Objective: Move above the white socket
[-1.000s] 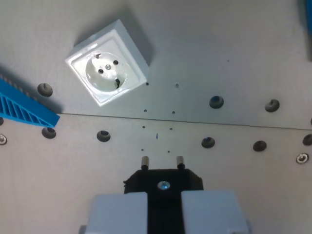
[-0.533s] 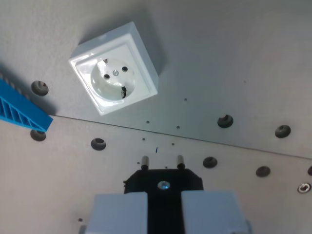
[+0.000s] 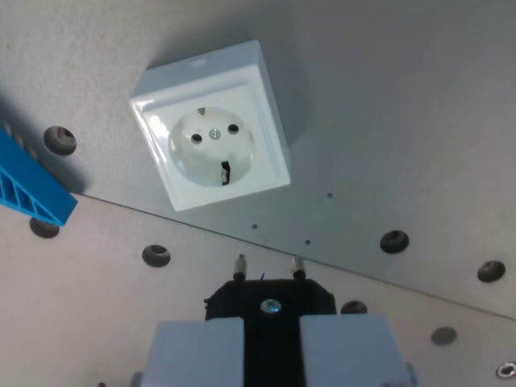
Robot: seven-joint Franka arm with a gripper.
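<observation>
Surface (image 3: 403, 97): grey metal plates, matte, filling the whole wrist view; nothing of the room beyond shows.
Seam (image 3: 355, 270): a thin line where two plates meet, slanting down from the wrist view's left to its right.
Holes: dark round holes on both sides of the seam, among them one (image 3: 60, 139) at the left edge, one (image 3: 156, 255) lower left and one (image 3: 394, 240) at right; a few tiny dots lie between them.
Socket (image 3: 211, 147): white square box with a round recessed face, two pin holes and a centre screw; it sits turned at an angle on the upper plate, above and left of centre, its lower edge near the seam.
Blue part (image 3: 28, 185): a ribbed blue plastic piece at the left edge, mostly out of frame, apart from the socket.
Gripper (image 3: 271, 343): two pale fingers at the bottom edge, closed on a black plug.
Plug (image 3: 271, 300): black body with a screw head, two metal pins pointing toward the socket, not touching it; the pins lie below the socket's lower right corner.
</observation>
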